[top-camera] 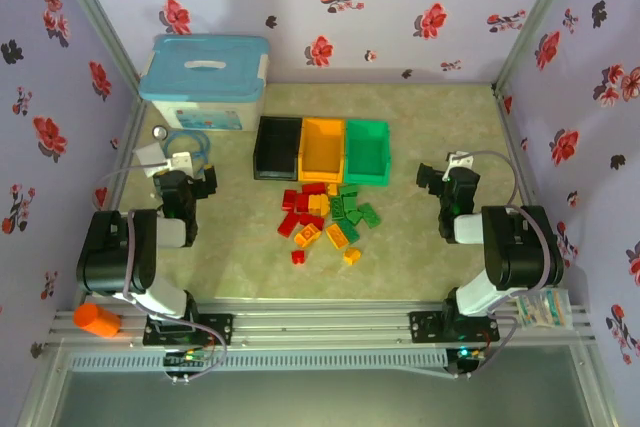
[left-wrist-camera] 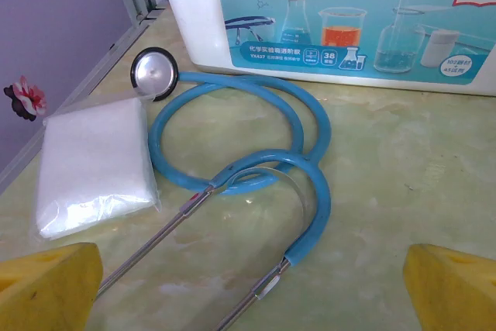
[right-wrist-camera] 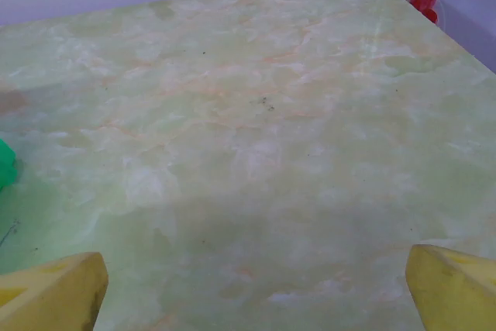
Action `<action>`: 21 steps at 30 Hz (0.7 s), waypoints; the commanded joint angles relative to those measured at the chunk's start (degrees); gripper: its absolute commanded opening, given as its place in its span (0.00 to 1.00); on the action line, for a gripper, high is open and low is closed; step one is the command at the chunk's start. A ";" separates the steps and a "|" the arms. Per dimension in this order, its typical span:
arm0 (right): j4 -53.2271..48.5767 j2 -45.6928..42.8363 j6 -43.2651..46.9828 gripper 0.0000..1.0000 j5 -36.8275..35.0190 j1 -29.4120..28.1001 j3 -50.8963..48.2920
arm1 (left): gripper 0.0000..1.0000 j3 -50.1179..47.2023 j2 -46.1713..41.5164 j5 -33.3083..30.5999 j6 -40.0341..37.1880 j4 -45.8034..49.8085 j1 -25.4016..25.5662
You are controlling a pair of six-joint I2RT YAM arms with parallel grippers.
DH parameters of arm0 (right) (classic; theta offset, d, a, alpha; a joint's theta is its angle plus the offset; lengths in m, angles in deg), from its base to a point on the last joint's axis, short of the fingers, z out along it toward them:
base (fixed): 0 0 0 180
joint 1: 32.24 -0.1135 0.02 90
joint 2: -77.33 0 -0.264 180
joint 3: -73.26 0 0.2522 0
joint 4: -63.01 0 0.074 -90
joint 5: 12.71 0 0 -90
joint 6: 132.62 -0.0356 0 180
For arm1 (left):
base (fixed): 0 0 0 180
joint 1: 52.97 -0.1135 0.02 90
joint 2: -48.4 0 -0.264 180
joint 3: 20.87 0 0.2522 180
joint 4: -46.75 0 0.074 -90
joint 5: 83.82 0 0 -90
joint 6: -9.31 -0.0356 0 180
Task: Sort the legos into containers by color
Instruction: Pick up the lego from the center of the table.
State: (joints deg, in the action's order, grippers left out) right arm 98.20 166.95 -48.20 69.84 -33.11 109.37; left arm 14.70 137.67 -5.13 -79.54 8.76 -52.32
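Several red, yellow-orange and green legos (top-camera: 328,219) lie in a loose pile in the middle of the table. Just behind them stand three open containers in a row: black (top-camera: 279,147), orange-yellow (top-camera: 322,150) and green (top-camera: 366,151). My left gripper (top-camera: 190,179) hovers at the table's left, open with nothing between its yellow fingertips (left-wrist-camera: 46,288). My right gripper (top-camera: 440,179) is at the right of the pile, open over bare tabletop, its yellow fingertips (right-wrist-camera: 449,284) wide apart. A sliver of the green container (right-wrist-camera: 6,164) shows at the right wrist view's left edge.
A white box with a light-blue lid (top-camera: 205,82) stands at the back left. In front of it lie a blue stethoscope (left-wrist-camera: 240,141) and a white packet (left-wrist-camera: 94,164), under my left gripper. An orange cylinder (top-camera: 97,320) rests on the front rail. Flowered walls enclose the table.
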 commanded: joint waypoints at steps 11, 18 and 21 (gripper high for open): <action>0.79 -0.14 0.57 0.99 0.63 0.58 0.51 | 1.00 0.37 -0.68 0.41 0.17 -0.11 0.11; 0.89 -0.20 0.57 0.99 0.59 0.52 0.48 | 1.00 0.42 -0.63 0.41 0.13 -0.10 0.15; 0.89 -0.15 0.57 0.99 0.53 0.60 0.41 | 1.00 0.43 -0.67 0.41 0.17 -0.11 0.13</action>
State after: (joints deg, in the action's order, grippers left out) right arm 98.20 166.95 -48.20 69.89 -32.87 109.37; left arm 14.70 137.67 -5.15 -79.54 8.76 -52.32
